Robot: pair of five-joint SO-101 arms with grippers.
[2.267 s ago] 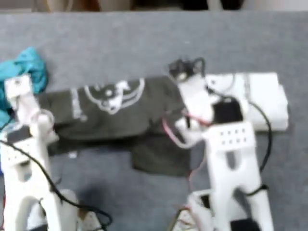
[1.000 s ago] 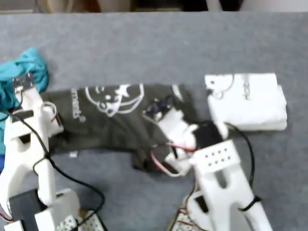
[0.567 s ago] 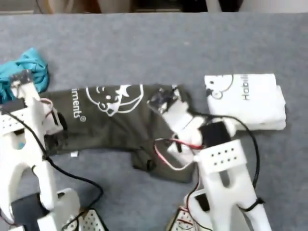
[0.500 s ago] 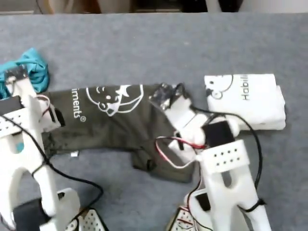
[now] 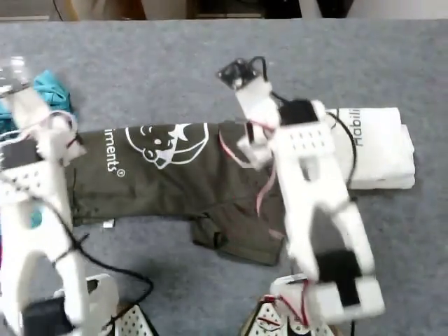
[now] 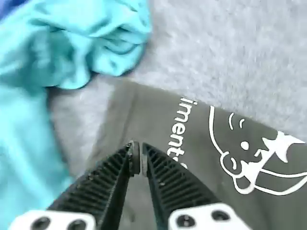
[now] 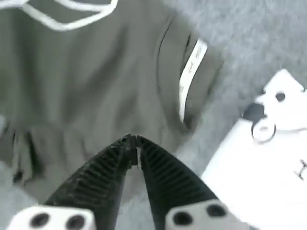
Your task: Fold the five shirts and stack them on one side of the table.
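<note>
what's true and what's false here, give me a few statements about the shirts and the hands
The dark olive cotton shirt with a white cartoon print lies on the grey table. True.
The folded white shirt sits on top of it. False: it lies beside it.
The teal cloth shirt is neatly folded. False: it is crumpled.
The right hand is shut, holding nothing. True.
The left hand is wide open. False: it is shut.

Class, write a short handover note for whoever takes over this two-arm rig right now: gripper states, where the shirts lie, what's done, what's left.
Left gripper: shut, holding nothing, over the dark shirt's end beside the teal shirt.
Right gripper: shut, holding nothing, raised near its other end.
Done: white shirt folded, on the table's right.
Left: finish folding the dark shirt, fold the crumpled teal one, stack both on the white.
</note>
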